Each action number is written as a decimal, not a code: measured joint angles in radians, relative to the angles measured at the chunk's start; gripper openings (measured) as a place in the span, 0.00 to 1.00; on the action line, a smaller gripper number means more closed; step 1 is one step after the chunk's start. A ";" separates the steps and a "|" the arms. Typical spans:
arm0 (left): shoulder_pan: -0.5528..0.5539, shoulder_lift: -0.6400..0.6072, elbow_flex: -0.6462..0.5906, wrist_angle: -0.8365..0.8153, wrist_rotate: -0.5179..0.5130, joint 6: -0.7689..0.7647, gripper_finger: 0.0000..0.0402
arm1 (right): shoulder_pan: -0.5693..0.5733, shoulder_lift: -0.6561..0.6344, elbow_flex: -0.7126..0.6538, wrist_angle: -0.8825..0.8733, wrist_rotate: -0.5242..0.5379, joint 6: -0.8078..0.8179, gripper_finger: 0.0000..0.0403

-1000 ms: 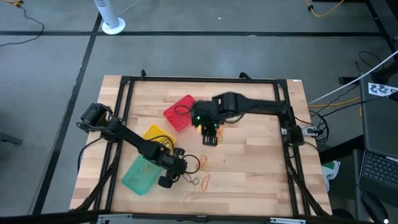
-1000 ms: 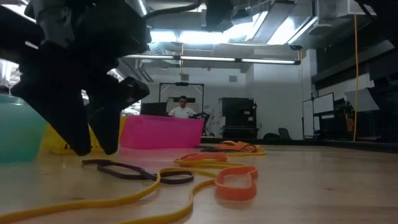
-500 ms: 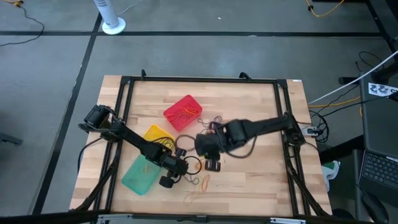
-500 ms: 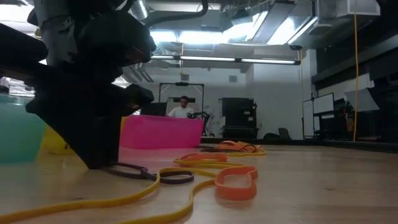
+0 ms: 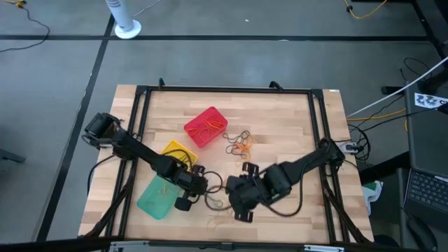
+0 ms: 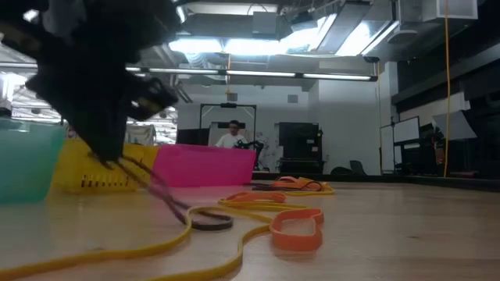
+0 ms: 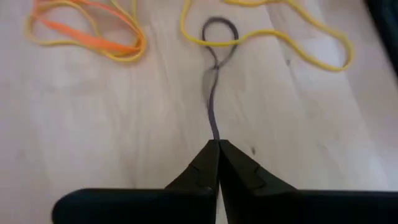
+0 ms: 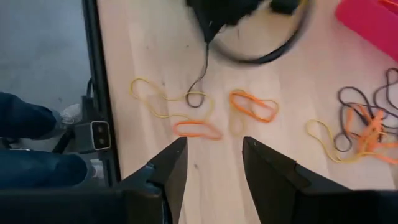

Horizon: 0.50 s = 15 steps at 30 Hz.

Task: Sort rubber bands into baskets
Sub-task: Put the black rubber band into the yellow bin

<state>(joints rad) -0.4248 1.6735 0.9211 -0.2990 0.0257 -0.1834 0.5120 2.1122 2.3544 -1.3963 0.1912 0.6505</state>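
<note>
Stretching thin, dark rubber band [image 7: 213, 93] trails from left gripper [image 7: 218, 149], pinched shut on it; right gripper [image 8: 213, 160] is part open nearby, empty.

three baskets [image 5: 206, 127], many rubber bands [image 5: 240, 143], two arms [image 5: 150, 159]

Pale planked wooden surface [image 5: 280, 140] inside a black metal frame [image 5: 224, 90]; white round fan base [image 5: 127, 29] on grey floor; seated person [image 6: 230, 137] far behind.
</note>
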 joint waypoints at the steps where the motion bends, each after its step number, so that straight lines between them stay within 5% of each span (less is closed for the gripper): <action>1: 0.000 -0.018 0.000 -0.022 0.000 -0.011 0.01 | 0.010 0.009 0.000 0.010 0.008 0.001 0.39; 15: 0.018 -0.414 0.001 -0.253 -0.026 -0.107 0.00 | 0.043 0.199 0.000 0.144 0.065 -0.026 0.39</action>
<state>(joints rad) -0.4070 1.2591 0.9222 -0.5524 -0.0004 -0.2909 0.5550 2.3108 2.3547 -1.2523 0.2558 0.6242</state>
